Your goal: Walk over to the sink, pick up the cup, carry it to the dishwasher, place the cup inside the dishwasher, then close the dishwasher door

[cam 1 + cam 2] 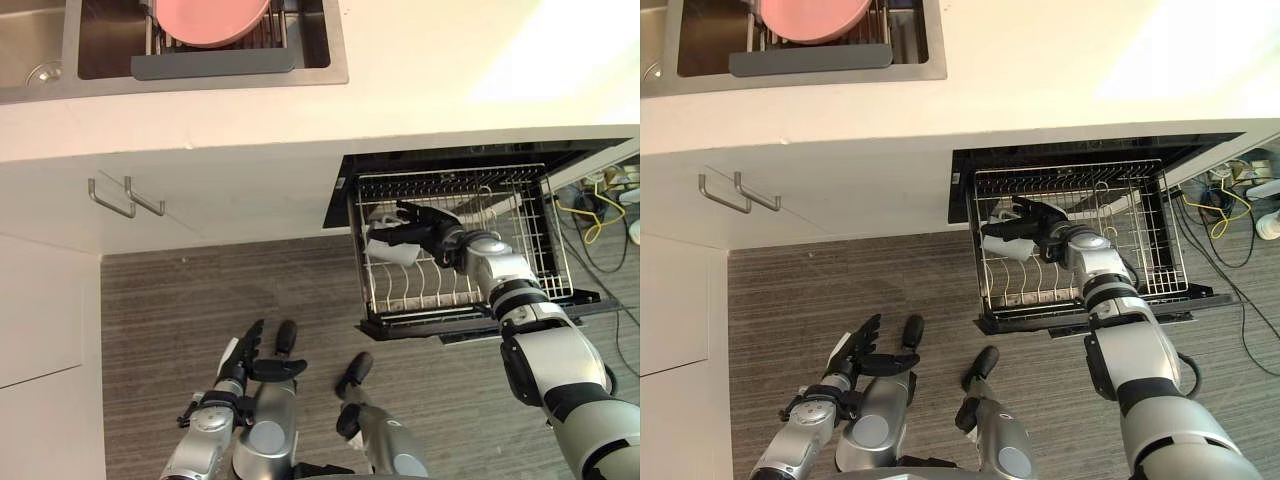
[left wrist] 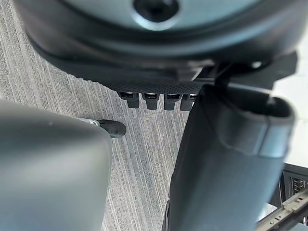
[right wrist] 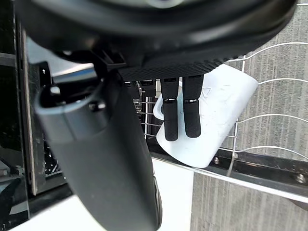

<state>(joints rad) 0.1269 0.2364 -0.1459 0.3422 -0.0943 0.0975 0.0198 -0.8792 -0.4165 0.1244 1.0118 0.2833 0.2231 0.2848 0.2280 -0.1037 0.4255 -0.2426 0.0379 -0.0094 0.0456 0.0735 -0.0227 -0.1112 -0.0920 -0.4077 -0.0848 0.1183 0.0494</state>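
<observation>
Left hand [image 1: 243, 352] hangs open; right hand [image 1: 425, 233], fingers straight, over cup [image 3: 226, 113] in dishwasher rack [image 1: 522, 212].

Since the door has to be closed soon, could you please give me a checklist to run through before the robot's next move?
1. Cup inside the dishwasher rack: ok, at its left side.
2. Cup settled: cannot tell; it lies tilted in the rack.
3. Right hand clear of the cup: not ok; it is against the cup, inside the rack.
4. Rack pushed in: not ok; it stands pulled out.
5. Left hand free: ok; open, low over the floor.
</observation>
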